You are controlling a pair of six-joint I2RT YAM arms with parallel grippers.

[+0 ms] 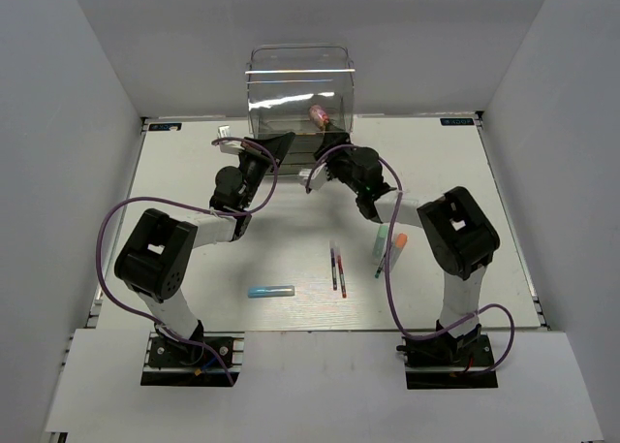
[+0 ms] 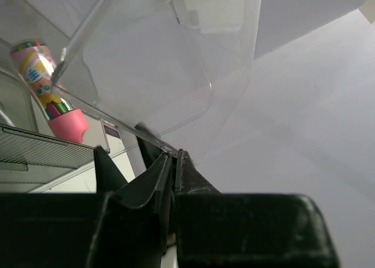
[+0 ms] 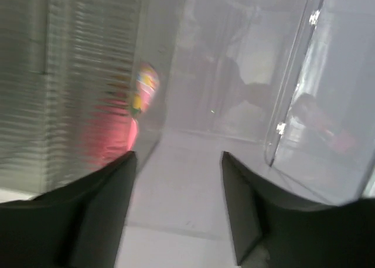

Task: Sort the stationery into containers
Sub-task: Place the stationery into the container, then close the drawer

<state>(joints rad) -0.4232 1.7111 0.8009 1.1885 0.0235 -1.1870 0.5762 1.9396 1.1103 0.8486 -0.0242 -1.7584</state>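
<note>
The clear organiser (image 1: 291, 82) stands at the table's far edge. A stubby pink cylinder (image 1: 318, 115) lies inside its upper compartment, also seen as the pink cylinder (image 2: 50, 89) in the left wrist view. My left gripper (image 1: 276, 144) (image 2: 174, 155) is at the organiser's front, shut on the thin edge of its clear flap (image 2: 117, 124). My right gripper (image 1: 325, 158) (image 3: 179, 156) is open and empty at the opening, the pink cylinder (image 3: 137, 112) just past its left finger. On the table lie a light blue stick (image 1: 270, 291), two thin pens (image 1: 338, 270), a pale green marker (image 1: 381, 237) and an orange-capped marker (image 1: 398, 242).
Ribbed drawer fronts (image 2: 41, 153) show below the compartment. White walls (image 1: 87, 94) close the table on three sides. Purple cables (image 1: 111, 230) loop beside both arms. The right wrist view is blurred.
</note>
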